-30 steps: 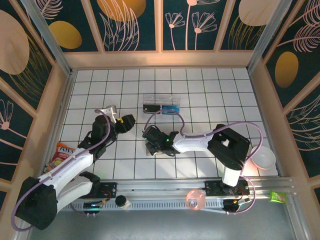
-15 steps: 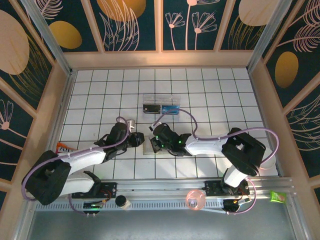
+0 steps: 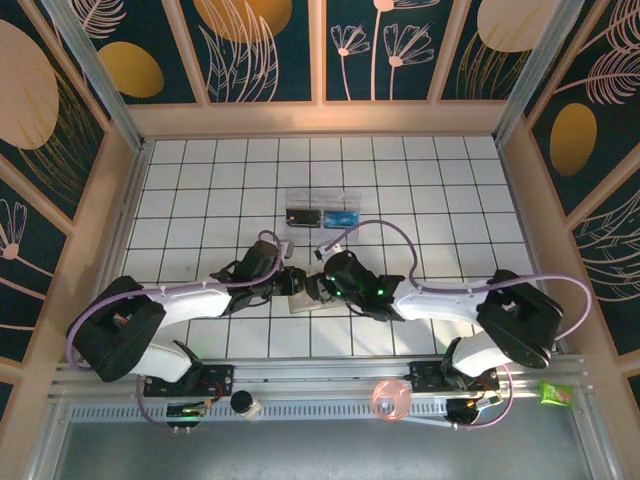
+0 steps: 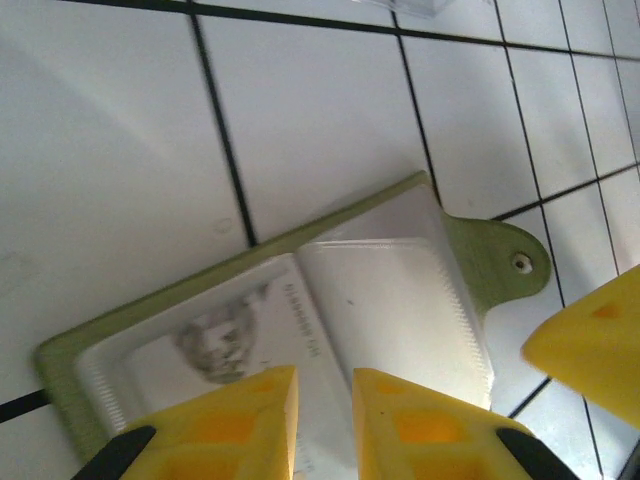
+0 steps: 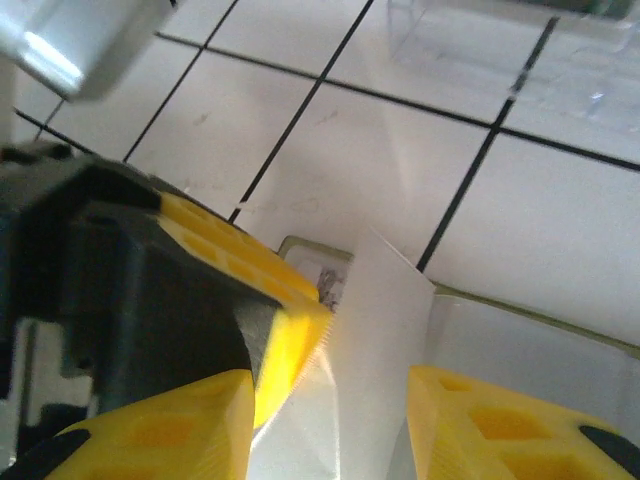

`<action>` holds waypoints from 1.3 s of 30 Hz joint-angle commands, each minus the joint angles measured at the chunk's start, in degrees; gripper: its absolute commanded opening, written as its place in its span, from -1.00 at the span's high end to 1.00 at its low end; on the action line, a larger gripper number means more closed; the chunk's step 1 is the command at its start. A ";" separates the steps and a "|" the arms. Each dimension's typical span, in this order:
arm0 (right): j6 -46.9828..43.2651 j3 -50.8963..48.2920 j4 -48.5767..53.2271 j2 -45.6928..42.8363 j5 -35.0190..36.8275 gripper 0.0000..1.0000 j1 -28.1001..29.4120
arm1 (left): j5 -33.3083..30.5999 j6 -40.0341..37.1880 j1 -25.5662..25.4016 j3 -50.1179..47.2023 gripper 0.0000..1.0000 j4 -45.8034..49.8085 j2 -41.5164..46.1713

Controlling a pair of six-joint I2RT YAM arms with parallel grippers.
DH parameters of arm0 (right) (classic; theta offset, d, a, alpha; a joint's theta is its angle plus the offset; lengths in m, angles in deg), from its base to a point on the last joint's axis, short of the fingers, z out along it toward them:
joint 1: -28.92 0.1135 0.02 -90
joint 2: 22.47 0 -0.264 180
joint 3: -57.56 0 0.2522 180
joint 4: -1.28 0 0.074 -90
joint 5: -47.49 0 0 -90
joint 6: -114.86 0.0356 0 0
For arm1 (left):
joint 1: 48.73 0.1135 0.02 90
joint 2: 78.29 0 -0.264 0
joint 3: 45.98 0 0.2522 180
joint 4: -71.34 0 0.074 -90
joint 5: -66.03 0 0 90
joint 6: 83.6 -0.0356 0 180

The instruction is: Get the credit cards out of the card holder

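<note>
Olive card holder (image 4: 495,268) beneath left fingers (image 4: 232,425) (narrow gap, grip unclear); right fingers (image 5: 482,425) apart above it.

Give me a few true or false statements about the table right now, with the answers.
The card holder lies open on the table. True.
The clear plastic box lies nearer the arm bases than the holder. False: it lies beyond it.
A card with a printed face shows inside the holder. True.
The right gripper is pressed shut. False: its jaws stand apart around a white sheet.
The left gripper hangs far from the holder. False: it is right over it.
</note>
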 commanded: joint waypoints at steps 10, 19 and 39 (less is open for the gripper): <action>8.20 -9.26 3.49 -19.13 6.48 0.34 -5.91 | 6.49 -4.41 -8.56 15.46 0.62 6.05 -18.46; 7.74 -9.19 5.42 -21.55 2.26 0.44 -7.17 | -2.46 -2.64 -7.17 12.35 0.40 4.38 -9.23; 6.66 0.70 10.27 5.40 -16.64 0.73 -9.47 | -8.92 2.21 0.07 -5.59 0.59 3.61 4.68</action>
